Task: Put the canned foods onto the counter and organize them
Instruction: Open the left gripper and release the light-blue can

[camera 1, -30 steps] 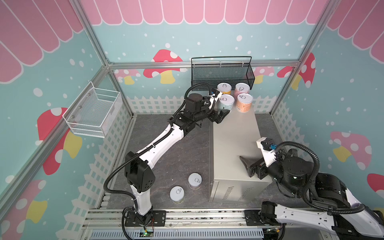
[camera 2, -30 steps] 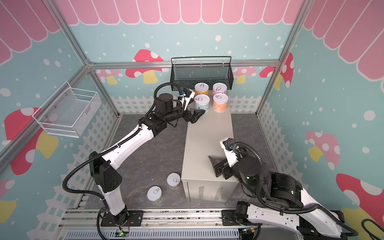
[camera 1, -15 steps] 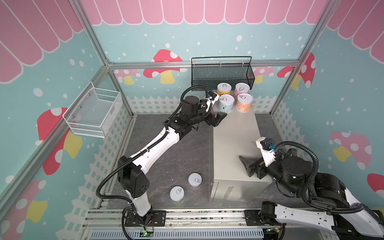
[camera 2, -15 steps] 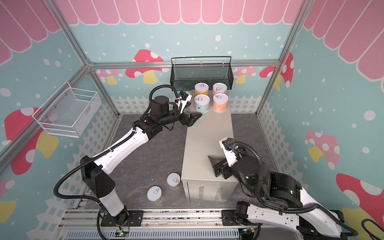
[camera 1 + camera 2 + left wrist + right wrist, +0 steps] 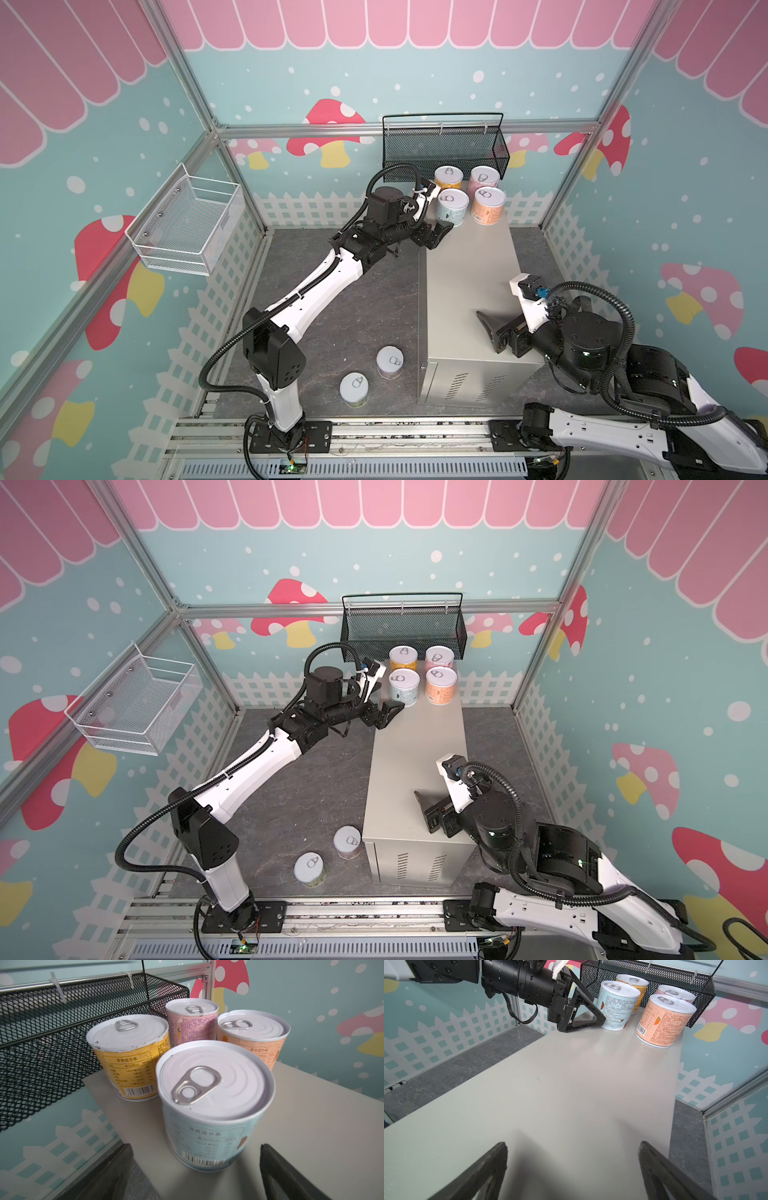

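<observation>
At the far end of the desk [image 5: 465,282] 4 cans [image 5: 489,198] stand squared; the left pincer [image 5: 437,235], wide open and empty, sits beside the light blue can [image 5: 453,204]. Right pincer [image 5: 489,332]: open, empty. Placing looks done; next likely means nudging the light blue can into line.

both top views: high, looking down, whole scene | left wrist: close on cans [image 5: 216,1093] | right wrist: along counter [image 5: 550,1084], same cans farther
</observation>
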You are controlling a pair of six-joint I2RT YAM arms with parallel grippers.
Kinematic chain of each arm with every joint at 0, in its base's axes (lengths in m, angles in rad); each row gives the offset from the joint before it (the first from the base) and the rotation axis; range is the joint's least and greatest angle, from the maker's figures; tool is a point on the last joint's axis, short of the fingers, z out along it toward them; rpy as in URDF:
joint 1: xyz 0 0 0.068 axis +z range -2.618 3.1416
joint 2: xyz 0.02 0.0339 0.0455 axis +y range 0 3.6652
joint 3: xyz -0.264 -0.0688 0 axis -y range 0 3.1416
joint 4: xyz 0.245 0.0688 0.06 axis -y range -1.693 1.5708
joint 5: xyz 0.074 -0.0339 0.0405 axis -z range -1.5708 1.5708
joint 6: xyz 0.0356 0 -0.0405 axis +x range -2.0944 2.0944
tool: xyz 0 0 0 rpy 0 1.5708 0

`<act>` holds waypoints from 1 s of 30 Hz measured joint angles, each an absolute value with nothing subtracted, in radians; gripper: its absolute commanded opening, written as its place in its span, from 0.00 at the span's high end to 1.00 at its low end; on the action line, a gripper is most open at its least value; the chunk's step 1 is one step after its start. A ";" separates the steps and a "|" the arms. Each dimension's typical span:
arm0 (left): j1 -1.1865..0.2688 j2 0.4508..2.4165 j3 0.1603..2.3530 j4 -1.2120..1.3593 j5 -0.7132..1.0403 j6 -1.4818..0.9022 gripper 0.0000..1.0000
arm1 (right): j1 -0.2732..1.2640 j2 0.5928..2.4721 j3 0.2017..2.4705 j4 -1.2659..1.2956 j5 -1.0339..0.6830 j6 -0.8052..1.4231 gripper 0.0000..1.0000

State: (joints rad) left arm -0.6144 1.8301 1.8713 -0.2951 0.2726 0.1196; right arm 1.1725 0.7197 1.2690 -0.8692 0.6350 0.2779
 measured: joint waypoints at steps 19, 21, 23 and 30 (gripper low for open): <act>-0.614 1.887 1.956 -0.335 0.242 0.120 0.05 | 1.172 0.716 1.264 -0.867 0.635 0.278 0.01; -0.614 1.891 1.962 -0.338 0.242 0.120 0.05 | 1.172 0.716 1.262 -0.867 0.635 0.278 0.01; -0.614 1.894 1.966 -0.341 0.242 0.120 0.05 | 1.172 0.715 1.262 -0.867 0.635 0.279 0.01; -0.610 1.905 1.986 -0.354 0.242 0.120 0.05 | 1.172 0.713 1.262 -0.867 0.635 0.279 0.01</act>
State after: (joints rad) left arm -0.6102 1.9053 1.9858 -0.3542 0.2420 0.1196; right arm 1.1721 0.7128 1.2621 -0.8669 0.6350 0.2787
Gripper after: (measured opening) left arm 0.948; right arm 0.993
